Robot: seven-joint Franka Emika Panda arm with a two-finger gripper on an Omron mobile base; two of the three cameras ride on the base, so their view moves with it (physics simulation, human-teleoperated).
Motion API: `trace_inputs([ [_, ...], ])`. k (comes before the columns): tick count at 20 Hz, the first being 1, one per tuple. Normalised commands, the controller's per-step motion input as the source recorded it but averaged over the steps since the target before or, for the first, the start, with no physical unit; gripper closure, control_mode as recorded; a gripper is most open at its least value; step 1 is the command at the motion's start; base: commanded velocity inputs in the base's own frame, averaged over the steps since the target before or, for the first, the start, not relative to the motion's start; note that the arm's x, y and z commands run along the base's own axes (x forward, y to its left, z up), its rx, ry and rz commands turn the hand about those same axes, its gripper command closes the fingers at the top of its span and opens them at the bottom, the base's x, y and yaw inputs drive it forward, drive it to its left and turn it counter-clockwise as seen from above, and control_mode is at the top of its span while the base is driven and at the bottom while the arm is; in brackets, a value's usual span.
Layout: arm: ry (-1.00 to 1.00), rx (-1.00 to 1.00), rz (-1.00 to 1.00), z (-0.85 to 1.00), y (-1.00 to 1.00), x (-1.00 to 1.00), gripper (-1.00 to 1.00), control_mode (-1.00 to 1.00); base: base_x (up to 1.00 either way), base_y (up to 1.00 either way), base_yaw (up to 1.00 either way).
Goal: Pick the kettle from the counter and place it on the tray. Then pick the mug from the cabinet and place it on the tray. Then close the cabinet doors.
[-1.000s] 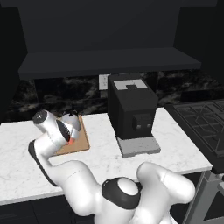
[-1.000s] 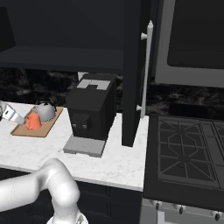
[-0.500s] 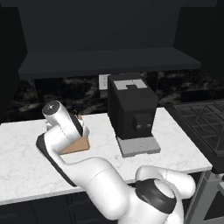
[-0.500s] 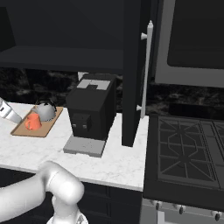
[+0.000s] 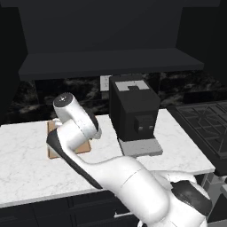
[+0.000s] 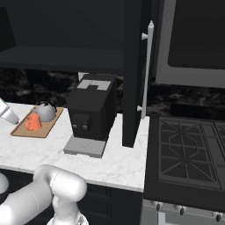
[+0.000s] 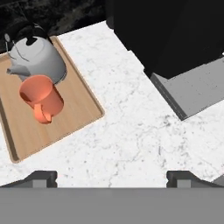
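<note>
Kettle (image 7: 37, 59), mug (image 7: 40, 98), tray (image 7: 83, 109), coffee machine (image 6: 92, 110) beside

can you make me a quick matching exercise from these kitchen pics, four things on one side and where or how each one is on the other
Things:
1. kettle
2. mug
3. cabinet door
4. claw

Places or states:
A. swung open, sticking out over the counter beside the stove
B. open, holding nothing, above bare marble
C. orange, upright on the tray, handle facing the claw in the hand view
D. silver-grey, on the tray at its far end, right against the mug

Pairs: 1-D, 2-C, 3-A, 4-B
</note>
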Motion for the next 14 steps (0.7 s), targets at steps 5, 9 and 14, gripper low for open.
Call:
trace_inputs([
  [5, 0.08, 0.00, 0.05, 0.28, -0.10, -0.41, -1.00, -1.00, 0.00, 0.00, 0.00],
  [9, 0.00, 0.01, 0.14, 0.32, -0.11, -0.43, -1.00, -1.00, 0.00, 0.00, 0.00],
  [14, 0.00, 0.01, 0.13, 0.41, -0.04, -0.41, -1.00, -1.00, 0.00, 0.00, 0.00],
])
